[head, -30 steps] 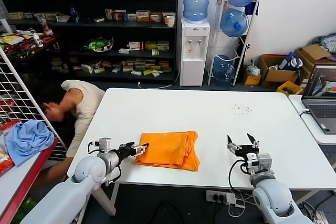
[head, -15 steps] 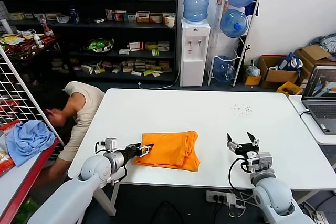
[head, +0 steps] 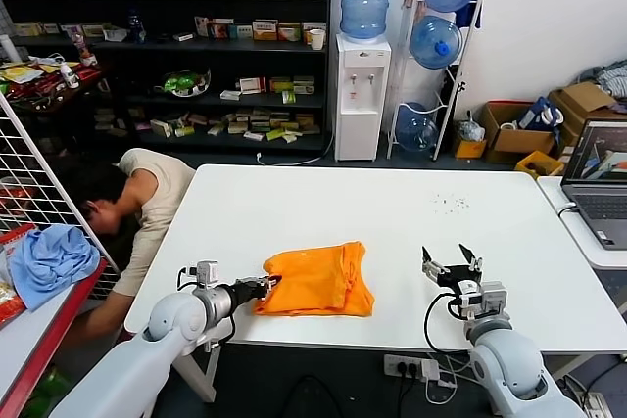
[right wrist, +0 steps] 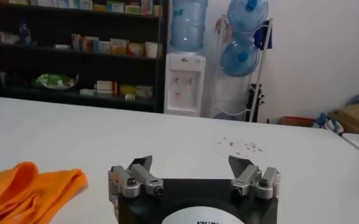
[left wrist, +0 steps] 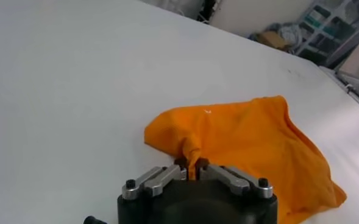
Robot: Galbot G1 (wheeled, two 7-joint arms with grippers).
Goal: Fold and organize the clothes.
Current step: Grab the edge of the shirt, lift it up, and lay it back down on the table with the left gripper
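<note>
The orange T-shirt (head: 318,279) lies folded and somewhat bunched near the front edge of the white table (head: 392,212). My left gripper (head: 266,284) is shut on the shirt's left edge; in the left wrist view the gripper (left wrist: 191,168) pinches a fold of the orange fabric (left wrist: 246,140). My right gripper (head: 451,266) is open and empty, resting low over the table to the right of the shirt. In the right wrist view this gripper (right wrist: 191,167) has its jaws wide apart, with the shirt (right wrist: 27,185) off to one side.
A laptop (head: 600,183) sits on a side table at the right. A person (head: 137,193) bends down beside the table's left end. A light blue cloth (head: 49,256) lies on a red rack at the left. Shelves and a water dispenser (head: 361,95) stand behind.
My left gripper has closed on the shirt's left edge and pulled it; the shirt has bunched up and changed shape. The right arm has not moved.
</note>
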